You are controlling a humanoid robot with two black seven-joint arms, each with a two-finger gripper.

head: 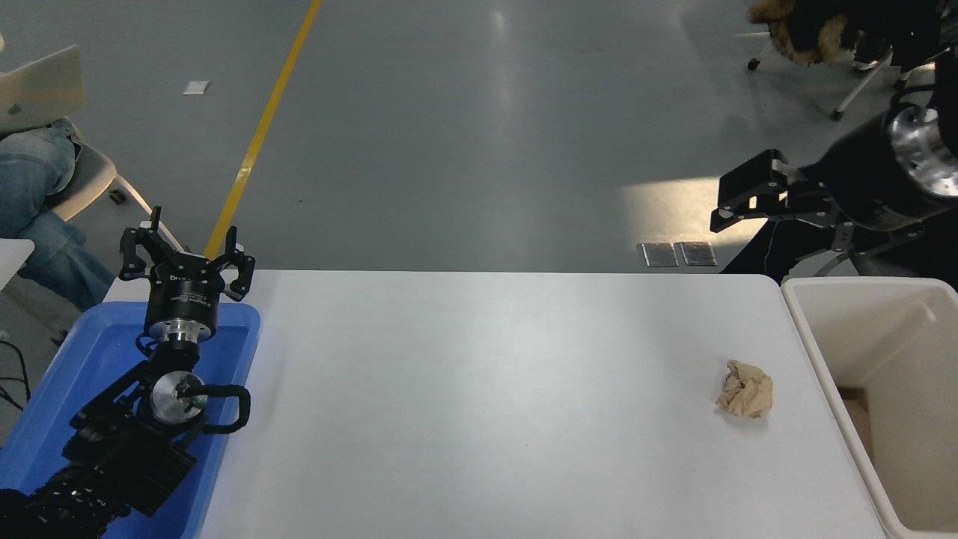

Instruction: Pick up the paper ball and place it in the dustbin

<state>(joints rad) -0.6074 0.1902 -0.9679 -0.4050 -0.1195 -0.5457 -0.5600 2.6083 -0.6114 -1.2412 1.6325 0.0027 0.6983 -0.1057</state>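
Note:
The paper ball (745,389), a tan crumpled wad, lies on the white table (486,404) near its right edge. The dustbin (816,352), a cream-white tub, stands just right of the table; something tan shows in its bottom. My right gripper (741,196) hangs in the air beyond the table's far right corner, well above and behind the ball, with its fingers apart and empty. My left gripper (187,251) is parked at the lower left over the blue tray, open and empty.
A blue tray (97,359) sits at the table's left end under the left arm. A seated person's legs (37,202) are at the far left. A chair and dark fur-trimmed clothing (816,30) are at the top right.

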